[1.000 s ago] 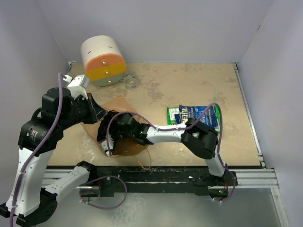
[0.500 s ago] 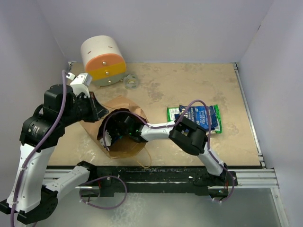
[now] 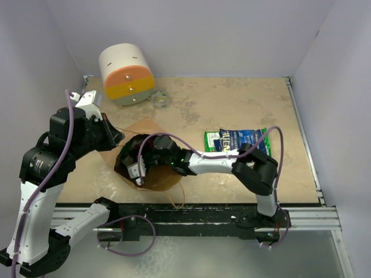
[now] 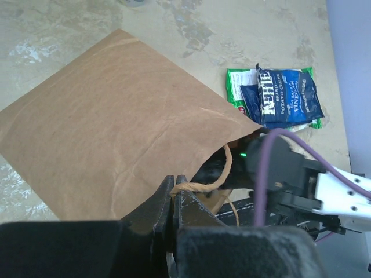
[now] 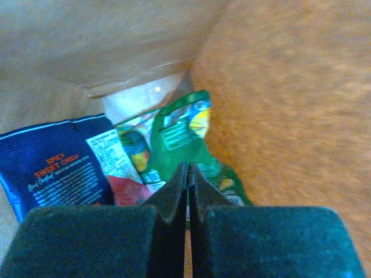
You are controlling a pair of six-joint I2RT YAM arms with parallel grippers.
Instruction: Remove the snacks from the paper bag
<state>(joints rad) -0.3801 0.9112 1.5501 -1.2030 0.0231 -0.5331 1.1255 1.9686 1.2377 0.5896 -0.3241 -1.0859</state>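
Observation:
The brown paper bag (image 3: 156, 176) lies on its side, mouth toward the near right. My left gripper (image 4: 174, 188) is shut on its twisted paper handle (image 4: 203, 186) and holds the mouth up. My right gripper (image 5: 187, 174) reaches deep inside the bag, its jaws shut in front of a green snack packet (image 5: 185, 136). Beside it in the bag lie a dark blue packet (image 5: 52, 168) and a pink-red one (image 5: 127, 190). Outside, a blue packet (image 3: 243, 141) lies on top of a green one (image 3: 212, 141) on the table.
A white, orange and yellow cylinder (image 3: 126, 74) lies at the back left, with a small tape roll (image 3: 159, 99) beside it. Grey walls close in the table on three sides. The metal rail (image 3: 203, 214) runs along the near edge.
My right gripper has closed from wide open to shut inside the bag. The left arm shifted slightly while holding the handle.

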